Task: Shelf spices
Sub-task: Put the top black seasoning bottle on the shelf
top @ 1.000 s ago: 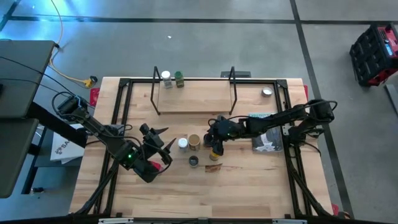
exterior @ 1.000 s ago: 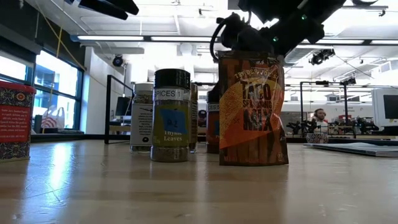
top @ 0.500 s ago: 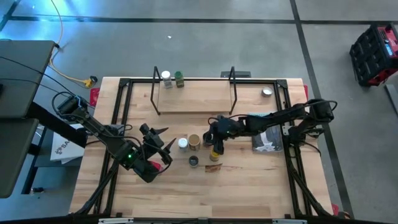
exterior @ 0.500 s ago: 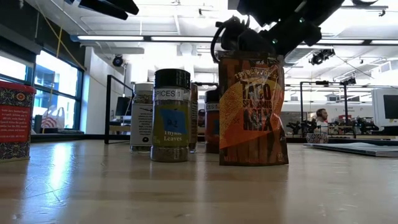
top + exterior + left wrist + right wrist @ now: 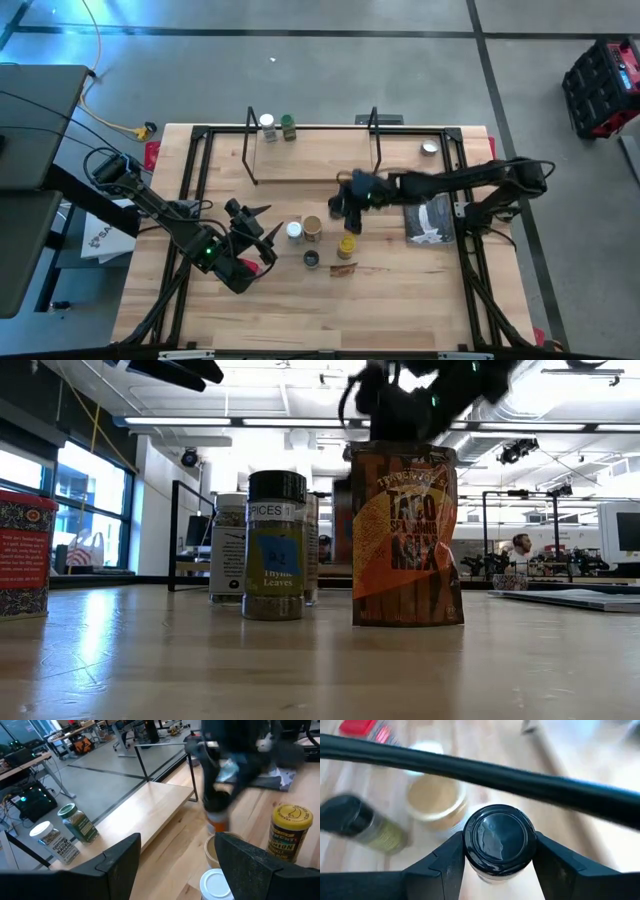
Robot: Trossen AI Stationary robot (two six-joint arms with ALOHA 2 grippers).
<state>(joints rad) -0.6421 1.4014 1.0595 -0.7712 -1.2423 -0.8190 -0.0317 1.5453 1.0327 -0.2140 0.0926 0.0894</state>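
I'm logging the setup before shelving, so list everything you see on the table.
shelf: one, light wood, black wire, far side
white-lidded jar, green jar: two, shelf's left end
white jar, tan jar, yellow jar, dark jar: four, table centre
brown packet: one, by dark jar
red box: one, under left arm
silver tin: one, far right
book: one, right side
left gripper: open, by red box
right gripper: shut on black-capped jar, over centre

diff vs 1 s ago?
The right gripper has closed on a dark-lidded jar, lifted it from the cluster of spices and carried it toward the shelf. The yellow jar it stood beside stays put. The left gripper, its jaws open, the taco packet and the two jars on the shelf are unchanged.
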